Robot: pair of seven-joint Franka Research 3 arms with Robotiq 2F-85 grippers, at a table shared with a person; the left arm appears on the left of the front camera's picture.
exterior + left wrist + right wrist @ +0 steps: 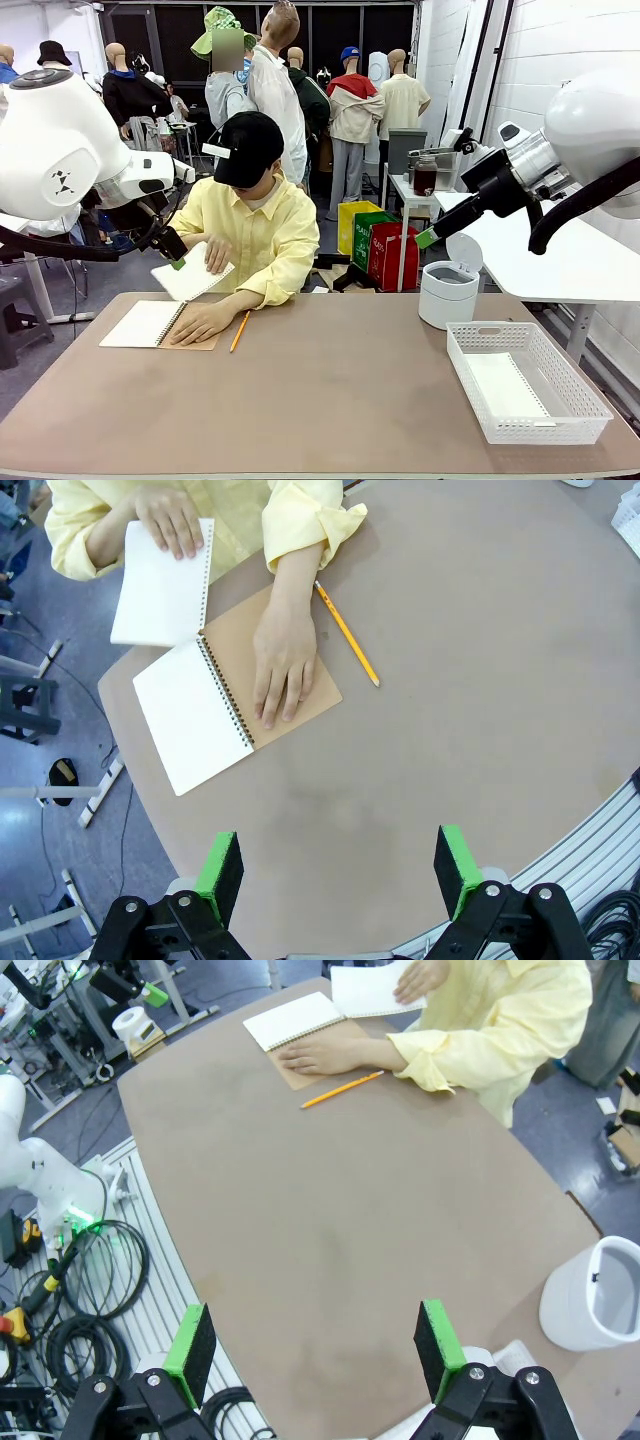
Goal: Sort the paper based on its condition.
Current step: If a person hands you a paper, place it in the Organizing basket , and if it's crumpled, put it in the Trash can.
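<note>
far left: left gripper (pixel 172 250) raised above the left end of the table (pixel 330 410), pads (pixel 220 865) spread wide, gripping nothing; likely parked high to leave the person room and wait for a sheet. just beside it, the paper (pixel 190 280): a smooth white page lifted from the spiral of the notebook (pixel 160 325), held at its upper edge by one hand (pixel 217 255) with fingers laid over it, apparently to tear it free; attached or already loose, cannot tell. below, notebook open flat near the person, blank page to the left, brown cover to the right. other hand (pixel 205 322) spread open, palm down on the brown cover, probably pressing to keep the book from sliding during the pull. just right of that hand, a yellow pencil (pixel 240 330) lying loose on the table, set aside within reach. middle of the table bare, probably handover space. further right, at the far edge, a round white bin (pixel 447 292) with lid tipped up, presumably ready for crumpled wads. above it, right gripper (pixel 428 237) hanging in the air, jaws fully apart, empty. far right, white mesh basket (pixel 585 392) on the table, with what looks like a flat sheet (pixel 505 385) lying in it, so probably the place for smooth paper. no sheet in either gripper yet.
</note>
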